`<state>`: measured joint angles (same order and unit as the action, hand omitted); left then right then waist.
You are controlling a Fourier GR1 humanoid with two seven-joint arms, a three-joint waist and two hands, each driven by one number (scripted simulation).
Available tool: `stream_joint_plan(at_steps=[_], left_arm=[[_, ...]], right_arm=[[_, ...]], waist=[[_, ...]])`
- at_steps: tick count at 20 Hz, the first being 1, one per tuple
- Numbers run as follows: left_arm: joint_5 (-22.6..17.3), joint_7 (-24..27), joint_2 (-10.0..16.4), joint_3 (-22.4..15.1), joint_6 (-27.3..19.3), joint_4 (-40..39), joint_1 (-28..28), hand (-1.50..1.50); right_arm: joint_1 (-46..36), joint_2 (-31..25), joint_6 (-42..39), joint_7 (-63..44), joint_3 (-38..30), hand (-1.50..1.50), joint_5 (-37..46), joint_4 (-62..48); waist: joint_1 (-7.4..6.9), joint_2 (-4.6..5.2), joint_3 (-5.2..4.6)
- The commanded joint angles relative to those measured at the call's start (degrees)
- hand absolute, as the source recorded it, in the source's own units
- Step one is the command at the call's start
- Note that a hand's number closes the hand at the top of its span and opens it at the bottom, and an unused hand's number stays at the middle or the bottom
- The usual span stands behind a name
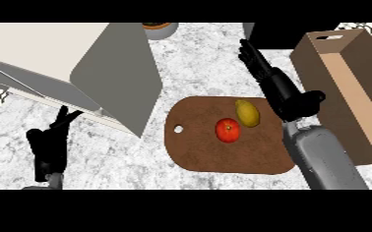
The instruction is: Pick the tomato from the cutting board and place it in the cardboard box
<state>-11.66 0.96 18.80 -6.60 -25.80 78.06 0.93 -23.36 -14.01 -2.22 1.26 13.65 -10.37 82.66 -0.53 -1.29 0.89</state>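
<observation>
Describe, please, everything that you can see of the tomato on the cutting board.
The tomato is round, red and glossy, with a small pale mark on top. It looks whole and rests near the middle of the brown wooden cutting board. A yellow fruit lies close at its upper right; whether they touch cannot be told. No hand touches it: the right hand is open by the board's upper right corner.

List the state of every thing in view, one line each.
cutting board: flat on the counter, carrying both fruits.
tomato: on the board, not held.
yellow fruit: on the board, close beside the tomato.
cardboard box: top open, right of the board.
right hand: open, fingers straight, between board and box, holding nothing.
left hand: open, resting at lower left, fingers up.
</observation>
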Motion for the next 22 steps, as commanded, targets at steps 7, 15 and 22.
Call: stream_joint_plan(at_steps=[7, 15, 22], left_arm=[[5.7, 7.1, 9.3, -7.1, 12.6, 8.4, -4.1, 0.00], [3.6, 9.4, 13.3, -7.4, 19.9, 11.6, -4.0, 0.00], [3.3, 8.8, 12.5, -8.1, 21.2, 10.1, -7.1, 0.00]], right_arm=[[-1.8, -17.1, 5.6, -6.2, -5.8, -1.50, 14.4, 6.1], [7.0, -20.8, 6.0, 1.2, -4.4, -1.50, 20.0, 14.6], [7.0, -27.1, 0.2, -6.2, 3.1, -1.50, 28.8, 19.6]], waist=[[8.40, -0.59, -1.53], [4.99, 0.38, -0.91], [3.67, 0.51, -1.16]])
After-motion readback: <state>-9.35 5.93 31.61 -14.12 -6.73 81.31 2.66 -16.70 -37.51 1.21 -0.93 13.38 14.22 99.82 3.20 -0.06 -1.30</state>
